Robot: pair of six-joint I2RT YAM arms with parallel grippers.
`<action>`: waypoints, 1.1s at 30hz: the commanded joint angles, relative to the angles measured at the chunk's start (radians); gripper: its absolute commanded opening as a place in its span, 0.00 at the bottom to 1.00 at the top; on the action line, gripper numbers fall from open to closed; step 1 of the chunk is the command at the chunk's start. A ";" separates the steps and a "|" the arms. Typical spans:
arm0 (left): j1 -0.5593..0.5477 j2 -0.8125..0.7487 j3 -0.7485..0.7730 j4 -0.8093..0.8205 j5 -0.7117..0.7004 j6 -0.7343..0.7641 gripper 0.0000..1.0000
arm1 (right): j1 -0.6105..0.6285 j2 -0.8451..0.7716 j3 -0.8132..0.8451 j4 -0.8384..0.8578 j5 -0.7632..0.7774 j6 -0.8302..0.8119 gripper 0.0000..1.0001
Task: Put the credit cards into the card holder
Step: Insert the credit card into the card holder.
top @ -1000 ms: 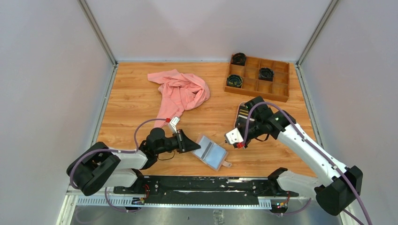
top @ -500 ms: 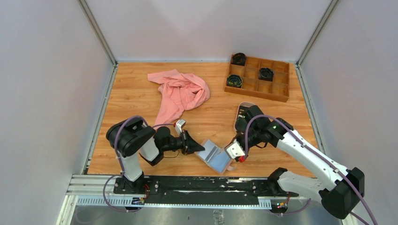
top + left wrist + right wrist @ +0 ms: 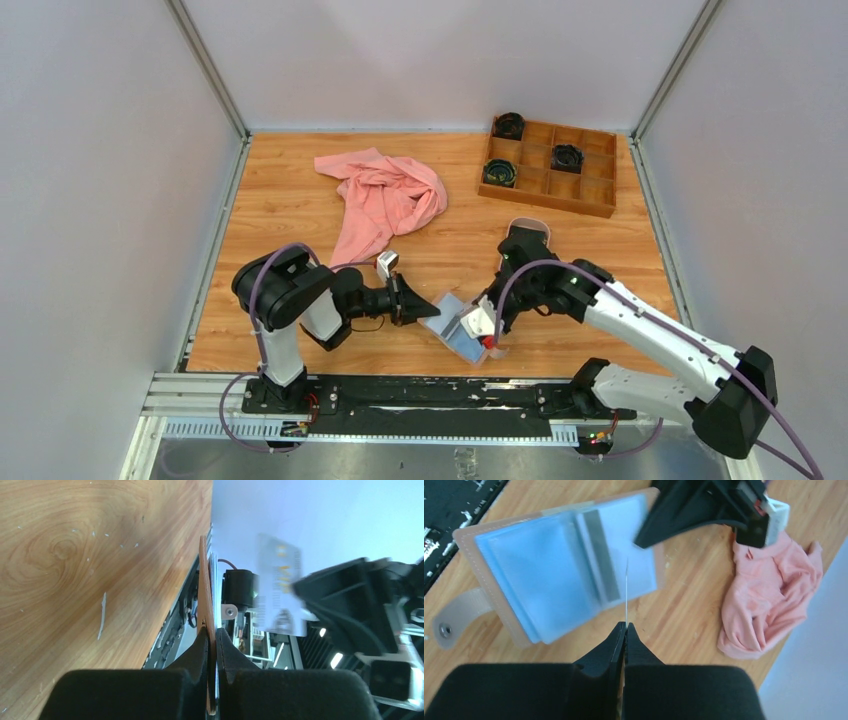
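The card holder (image 3: 452,322) is held open above the table, tan outside with light blue pockets (image 3: 559,575) and a snap strap (image 3: 454,625). My left gripper (image 3: 432,310) is shut on its left edge, seen edge-on in the left wrist view (image 3: 204,590) between my fingertips (image 3: 212,635). My right gripper (image 3: 478,322) is shut on a whitish credit card (image 3: 280,592), held upright just over the open pockets. In the right wrist view the card is a thin edge-on line (image 3: 626,595) above my right gripper (image 3: 625,626). Other cards are hidden.
An oval pinkish tray (image 3: 527,226) sits behind my right arm, partly hidden. A wooden compartment box (image 3: 550,190) with dark coiled items stands at the back right. A pink cloth (image 3: 385,200) lies at the back left, close behind my left gripper.
My right gripper has carried the card left and down until it is over the open holder. My left gripper has shifted slightly right and still holds the holder's edge.
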 commanded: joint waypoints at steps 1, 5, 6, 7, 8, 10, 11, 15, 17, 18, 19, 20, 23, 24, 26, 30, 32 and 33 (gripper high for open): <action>0.010 -0.013 0.006 0.061 -0.018 -0.024 0.00 | 0.022 0.076 0.238 -0.149 0.117 0.104 0.00; 0.016 -0.045 0.008 0.060 -0.042 -0.030 0.00 | 0.022 0.147 0.421 -0.335 0.180 0.097 0.00; 0.017 -0.048 0.008 0.060 -0.044 -0.032 0.00 | 0.021 0.159 0.454 -0.352 0.208 0.104 0.00; 0.016 -0.052 0.011 0.059 -0.045 -0.033 0.00 | 0.022 0.162 0.478 -0.359 0.234 0.102 0.00; 0.018 -0.055 0.013 0.060 -0.047 -0.035 0.00 | 0.022 0.159 0.491 -0.363 0.257 0.080 0.00; 0.022 -0.060 0.018 0.060 -0.047 -0.034 0.00 | 0.022 0.153 0.521 -0.362 0.284 0.031 0.00; 0.025 -0.061 0.020 0.059 -0.046 -0.034 0.00 | 0.022 0.155 0.533 -0.355 0.292 0.035 0.00; 0.066 -0.098 0.023 0.055 -0.036 -0.027 0.00 | 0.024 0.125 0.477 -0.285 0.269 -0.012 0.00; 0.102 -0.142 0.021 0.033 -0.026 -0.023 0.00 | 0.024 0.068 0.384 -0.178 0.255 -0.059 0.00; 0.121 -0.171 0.022 0.007 -0.019 -0.016 0.00 | 0.024 0.032 0.337 -0.122 0.238 -0.090 0.00; 0.141 -0.212 0.024 -0.040 -0.010 -0.002 0.00 | 0.024 -0.002 0.298 -0.079 0.219 -0.123 0.00; 0.157 -0.259 0.032 -0.107 0.000 0.018 0.00 | 0.025 -0.034 0.264 -0.039 0.191 -0.152 0.00; 0.172 -0.442 0.104 -0.500 0.007 0.192 0.00 | 0.038 -0.107 0.206 0.028 0.136 -0.238 0.00; 0.172 -0.512 0.141 -0.681 -0.005 0.284 0.00 | 0.048 -0.124 0.186 0.051 0.139 -0.262 0.00; 0.175 -0.613 0.190 -0.853 -0.034 0.376 0.00 | 0.060 -0.159 0.121 0.139 0.161 -0.315 0.00; 0.195 -0.624 0.231 -0.869 0.043 0.342 0.00 | 0.068 -0.227 -0.016 0.341 0.170 -0.421 0.00; 0.196 -0.595 0.256 -0.863 0.094 0.332 0.00 | 0.076 -0.237 -0.056 0.392 0.170 -0.471 0.00; 0.197 -0.584 0.263 -0.852 0.101 0.322 0.00 | 0.079 -0.238 -0.072 0.412 0.175 -0.492 0.00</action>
